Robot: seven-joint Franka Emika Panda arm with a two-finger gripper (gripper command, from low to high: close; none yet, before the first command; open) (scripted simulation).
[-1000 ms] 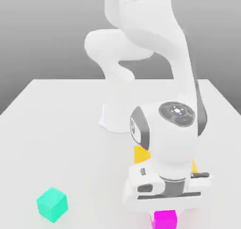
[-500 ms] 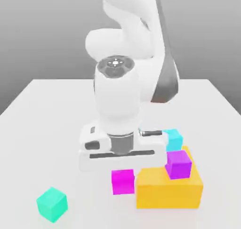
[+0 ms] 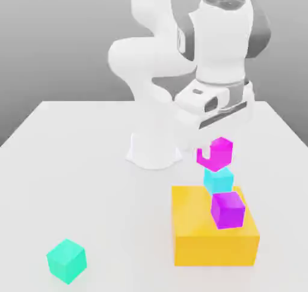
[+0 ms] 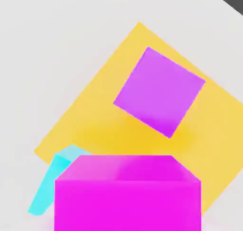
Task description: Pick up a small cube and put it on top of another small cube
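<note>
The small cube (image 3: 224, 149), bright magenta, hangs under the white hand with my gripper (image 3: 212, 155) shut on it. Directly beneath it, with little or no gap, sits another small cube (image 3: 218, 179), sky-cyan, at the far edge of the orange block (image 3: 198, 237). In the hand view the magenta cube (image 4: 128, 194) lies close to the camera, covering most of the cyan cube (image 4: 50, 180), which peeks out at one side.
A violet-purple cube (image 3: 227, 209) rests on the orange block, also seen as the purple cube (image 4: 159, 90) on the orange block (image 4: 90, 125). A teal-mint cube (image 3: 66, 261) stands alone near the table's front at the exterior view's left. The arm's base (image 3: 153, 152) rises behind.
The hand has swung from low at the table's front, up and toward the exterior view's right, carrying the magenta cube from the table surface to just over the cyan cube.
</note>
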